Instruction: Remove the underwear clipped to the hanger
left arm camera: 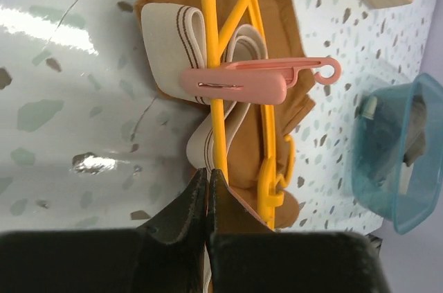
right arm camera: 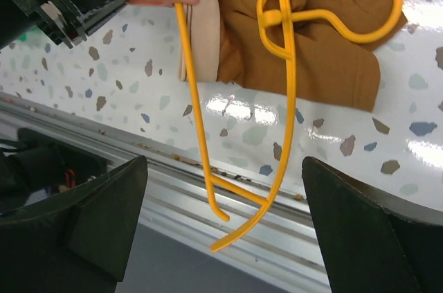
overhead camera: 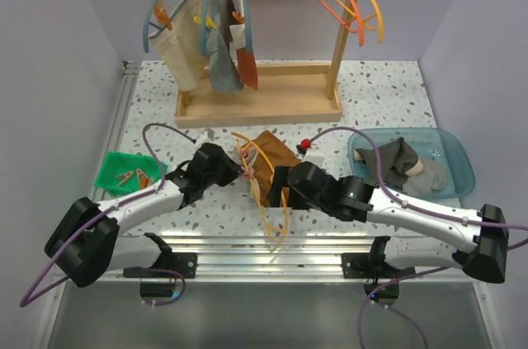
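The rust-brown underwear (overhead camera: 272, 155) with its pale beige waistband (left arm camera: 166, 37) lies on the table between my grippers. The yellow-orange hanger (overhead camera: 276, 217) lies across it, its long end reaching over the table's front rail. A pink clothespin (left arm camera: 242, 82) clips the waistband to the hanger bar (left arm camera: 214, 23). My left gripper (overhead camera: 239, 169) is shut at the waistband's edge beside the bar (left arm camera: 208, 174), with a pale strip between its fingers. My right gripper (overhead camera: 276, 188) is open wide (right arm camera: 225, 168), with the hanger's end (right arm camera: 287, 120) between its fingers. The underwear (right arm camera: 311, 50) lies beyond them.
A green bin (overhead camera: 115, 169) with clothespins sits at the left. A blue tub (overhead camera: 450, 151) with clothes is at the right. A wooden rack (overhead camera: 256, 106) with hung cloths and hangers stands at the back. A small red-capped thing (overhead camera: 307, 145) lies near the underwear.
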Robot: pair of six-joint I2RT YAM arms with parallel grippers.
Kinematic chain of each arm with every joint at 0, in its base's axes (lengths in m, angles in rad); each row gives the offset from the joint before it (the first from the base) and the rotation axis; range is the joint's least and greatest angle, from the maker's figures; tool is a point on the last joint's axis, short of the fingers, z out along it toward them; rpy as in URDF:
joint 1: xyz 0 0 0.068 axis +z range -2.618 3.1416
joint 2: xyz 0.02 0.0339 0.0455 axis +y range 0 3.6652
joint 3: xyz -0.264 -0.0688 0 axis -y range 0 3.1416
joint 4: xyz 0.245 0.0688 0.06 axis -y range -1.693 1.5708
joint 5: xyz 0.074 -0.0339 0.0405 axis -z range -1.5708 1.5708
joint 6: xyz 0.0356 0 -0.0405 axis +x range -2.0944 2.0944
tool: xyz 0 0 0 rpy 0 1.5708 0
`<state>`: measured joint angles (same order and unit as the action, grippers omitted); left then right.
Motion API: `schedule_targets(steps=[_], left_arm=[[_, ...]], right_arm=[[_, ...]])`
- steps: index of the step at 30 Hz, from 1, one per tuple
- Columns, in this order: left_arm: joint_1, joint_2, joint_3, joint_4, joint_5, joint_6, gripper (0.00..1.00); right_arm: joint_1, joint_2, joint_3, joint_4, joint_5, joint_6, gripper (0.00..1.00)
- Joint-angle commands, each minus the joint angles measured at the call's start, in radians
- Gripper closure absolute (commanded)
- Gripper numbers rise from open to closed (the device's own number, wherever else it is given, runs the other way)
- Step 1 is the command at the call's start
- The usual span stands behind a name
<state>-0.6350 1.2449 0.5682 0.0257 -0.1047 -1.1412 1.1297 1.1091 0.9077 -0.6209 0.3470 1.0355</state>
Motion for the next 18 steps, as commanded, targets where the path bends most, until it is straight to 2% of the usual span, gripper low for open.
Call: schedule_targets(steps=[1, 9, 10, 12, 13, 14, 15, 17, 18], left_arm=[[0.009, -0.027, -0.068, 0.131, 0.046, 0.005, 1.0], [0.009, -0.061, -0.057, 0.155, 0.089, -0.008, 1.0], [0.009, -0.064, -0.062, 0.16, 0.095, -0.008, 1.0], [0.011, -0.07, -0.085, 0.163, 0.1, -0.005, 1.0], [0.012, -0.07, -0.09, 0.146, 0.096, -0.003, 0.95], [0.015, -0.07, -0.097, 0.122, 0.089, -0.002, 0.71], [0.018, -0.07, -0.103, 0.061, 0.08, -0.002, 0.6], [0.026, -0.079, -0.116, 0.011, 0.047, 0.006, 0.39], [0.026, -0.096, -0.132, -0.022, 0.031, 0.006, 0.35]], right_arm=[[-0.024, 0.035, -0.021, 0.201, -0.038, -0.164, 0.05], [-0.047, 0.152, -0.053, 0.423, -0.239, -0.284, 0.27], [-0.066, 0.175, -0.055, 0.447, -0.262, -0.281, 0.4], [-0.091, 0.196, -0.058, 0.46, -0.29, -0.275, 0.54], [-0.111, 0.202, -0.061, 0.476, -0.293, -0.27, 0.59], [-0.12, 0.213, -0.061, 0.481, -0.296, -0.27, 0.59], [-0.128, 0.216, -0.056, 0.48, -0.301, -0.272, 0.58], [-0.143, 0.225, -0.05, 0.477, -0.307, -0.285, 0.58], [-0.151, 0.231, -0.047, 0.474, -0.312, -0.29, 0.58]])
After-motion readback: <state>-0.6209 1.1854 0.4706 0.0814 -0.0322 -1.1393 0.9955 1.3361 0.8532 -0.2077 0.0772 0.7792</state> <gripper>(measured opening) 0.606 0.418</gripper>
